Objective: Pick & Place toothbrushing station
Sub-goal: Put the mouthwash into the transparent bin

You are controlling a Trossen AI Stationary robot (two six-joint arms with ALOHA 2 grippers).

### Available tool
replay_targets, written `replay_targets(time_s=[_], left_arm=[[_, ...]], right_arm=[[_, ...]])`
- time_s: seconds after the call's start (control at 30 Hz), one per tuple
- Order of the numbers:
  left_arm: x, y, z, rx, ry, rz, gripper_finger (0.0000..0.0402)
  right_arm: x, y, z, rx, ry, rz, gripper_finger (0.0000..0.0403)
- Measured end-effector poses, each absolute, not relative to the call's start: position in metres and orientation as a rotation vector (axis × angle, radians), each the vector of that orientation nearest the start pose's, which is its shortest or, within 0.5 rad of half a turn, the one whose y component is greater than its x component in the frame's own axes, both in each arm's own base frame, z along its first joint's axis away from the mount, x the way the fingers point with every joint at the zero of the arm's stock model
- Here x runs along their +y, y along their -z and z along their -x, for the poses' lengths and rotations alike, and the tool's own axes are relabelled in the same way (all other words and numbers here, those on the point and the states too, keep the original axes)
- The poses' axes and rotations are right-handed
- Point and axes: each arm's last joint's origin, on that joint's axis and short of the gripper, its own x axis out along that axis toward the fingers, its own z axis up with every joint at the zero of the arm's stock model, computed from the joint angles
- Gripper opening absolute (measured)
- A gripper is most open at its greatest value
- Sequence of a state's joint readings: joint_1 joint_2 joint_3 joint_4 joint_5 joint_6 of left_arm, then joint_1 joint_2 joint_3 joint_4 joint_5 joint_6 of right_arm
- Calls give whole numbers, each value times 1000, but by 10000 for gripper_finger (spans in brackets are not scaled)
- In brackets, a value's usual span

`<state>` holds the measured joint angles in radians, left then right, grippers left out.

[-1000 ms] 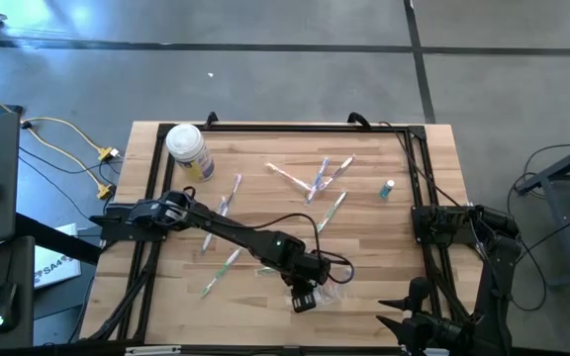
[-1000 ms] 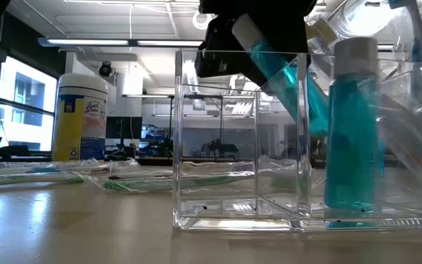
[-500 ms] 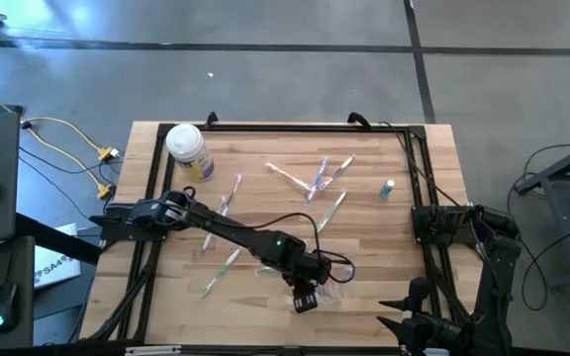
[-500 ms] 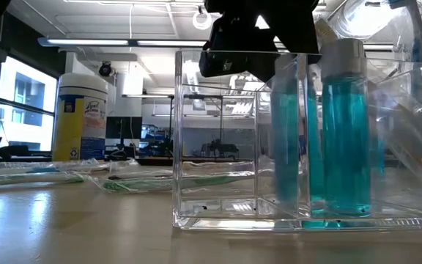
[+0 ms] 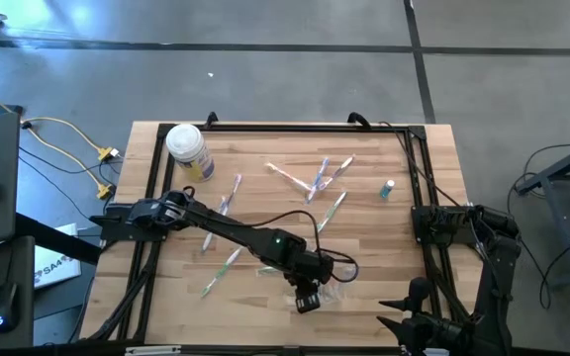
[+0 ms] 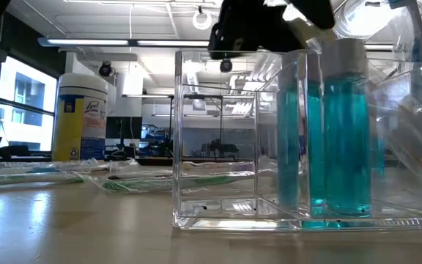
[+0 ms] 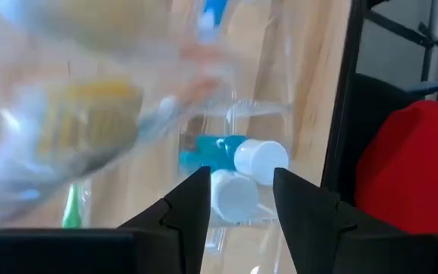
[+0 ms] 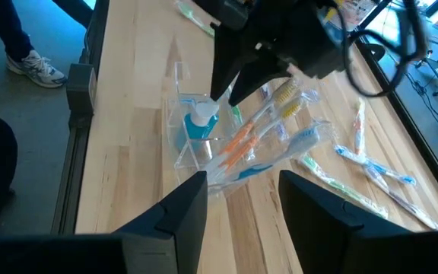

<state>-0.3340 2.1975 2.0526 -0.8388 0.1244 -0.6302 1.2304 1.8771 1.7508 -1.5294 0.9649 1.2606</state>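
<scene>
The left claw point(image 5: 306, 300) hangs over the clear holder point(image 6: 299, 139), which sits on the tabletop point(image 5: 265, 218) near the front edge, a little right of centre. A second ago a teal bottle point(image 6: 291, 139) leaned tilted in the claw at the holder's rim; now it stands upright inside, beside a second teal bottle point(image 6: 348, 132), and the claw has lifted above the rim. Its fingers point(image 7: 192, 205) are spread with nothing between them, so the bottle looks released. That item appears placed. Loose toothbrushes point(image 5: 323, 178) lie scattered over the middle and left of the tabletop, and a small bottle point(image 5: 388, 188) stands near the right edge, so more picks likely remain. The right claw point(image 8: 238, 190) waits open at the front right corner.
</scene>
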Motion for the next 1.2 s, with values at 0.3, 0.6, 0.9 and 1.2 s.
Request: replay_targets(time_s=[0.3,0.6,0.9,1.2], left_arm=[[-155,-288,-444,1095,-2,404,143],[-162,-300,-416,1264,-138,360,143],[-198,-316,-380,1270,-271,216,143],[-235,-316,-350,1301,-241,103,143]], right_arm=[[318,-298,-138,671,244,240,158],[306,-288,-142,790,351,179,158],[288,-293,-165,878,435,65,202],[234,-333,-192,986,473,-96,256]])
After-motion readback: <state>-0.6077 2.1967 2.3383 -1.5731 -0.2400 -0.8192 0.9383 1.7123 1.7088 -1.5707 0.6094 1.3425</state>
